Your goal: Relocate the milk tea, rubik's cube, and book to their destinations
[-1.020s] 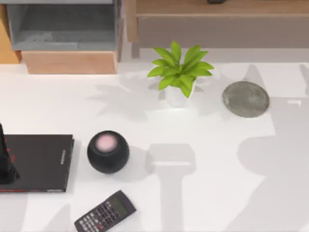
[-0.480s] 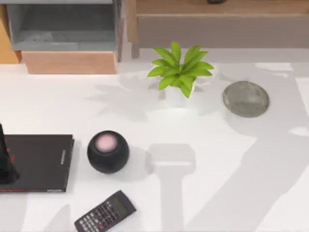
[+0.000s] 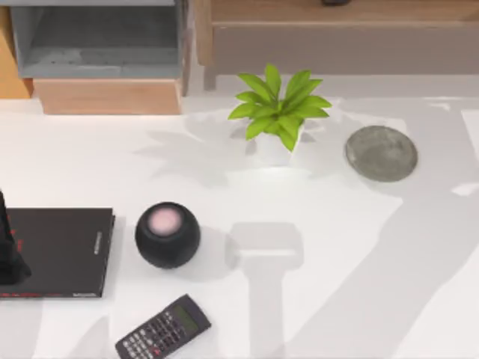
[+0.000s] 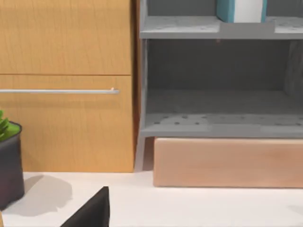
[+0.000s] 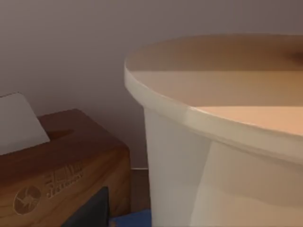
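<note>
**Teal book shelved, both arms at the margins**

The white table (image 3: 314,299) spreads below and the grey shelf unit (image 3: 97,37) sits upper left of the overhead frame. The left arm (image 3: 9,247) hangs at the left edge over the flat black book (image 3: 63,250). Is it gripping? I can't tell. Its wrist camera faces the shelf, and there's the teal book (image 4: 239,9), standing on the upper board. The right arm's camera is hard against a cream tub (image 5: 213,142) beside a wooden tissue box (image 5: 61,165), grip unreadable too. I'd come in level, square-on and slow.

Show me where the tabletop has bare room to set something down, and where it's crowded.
Free: the right side below the grey disc, and the strip between the potted plant and the black speaker. Crowded: the left front, with the black book, speaker and calculator.
</note>
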Tool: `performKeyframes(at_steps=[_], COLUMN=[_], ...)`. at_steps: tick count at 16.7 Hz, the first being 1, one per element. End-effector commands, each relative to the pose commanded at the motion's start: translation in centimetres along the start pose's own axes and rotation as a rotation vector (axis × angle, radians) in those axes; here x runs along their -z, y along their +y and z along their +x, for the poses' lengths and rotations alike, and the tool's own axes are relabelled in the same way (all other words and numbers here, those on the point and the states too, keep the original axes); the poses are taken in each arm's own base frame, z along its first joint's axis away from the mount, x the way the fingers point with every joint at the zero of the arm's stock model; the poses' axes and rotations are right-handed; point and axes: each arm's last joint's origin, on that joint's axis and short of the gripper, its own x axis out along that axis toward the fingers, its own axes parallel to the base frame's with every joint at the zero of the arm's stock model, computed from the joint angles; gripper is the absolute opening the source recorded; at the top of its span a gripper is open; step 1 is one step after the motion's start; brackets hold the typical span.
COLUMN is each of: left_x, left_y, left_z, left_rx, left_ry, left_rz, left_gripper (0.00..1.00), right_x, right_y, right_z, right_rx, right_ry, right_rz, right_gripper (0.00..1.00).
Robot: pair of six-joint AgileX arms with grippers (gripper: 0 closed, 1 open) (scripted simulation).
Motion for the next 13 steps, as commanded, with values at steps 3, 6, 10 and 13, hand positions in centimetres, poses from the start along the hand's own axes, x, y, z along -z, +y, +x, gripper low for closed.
performKeyframes(at_steps=[3, 6, 10, 13], left_x=[0.00, 0.00, 0.00, 0.00], left_y=[0.00, 0.00, 0.00, 0.00], left_z=[0.00, 0.00, 0.00, 0.00], left_rx=[0.000, 0.000, 0.000, 0.000], left_ry=[0.000, 0.000, 0.000, 0.000], left_rz=[0.000, 0.000, 0.000, 0.000], left_gripper=[1.00, 1.00, 1.00, 1.00], right_x=[0.00, 0.00, 0.00, 0.00], right_y=[0.00, 0.00, 0.00, 0.00], right_z=[0.00, 0.00, 0.00, 0.00], right_rx=[0.000, 0.000, 0.000, 0.000], right_ry=[0.000, 0.000, 0.000, 0.000], right_rz=[0.000, 0.000, 0.000, 0.000], right_gripper=[0.77, 0.55, 0.25, 0.02])
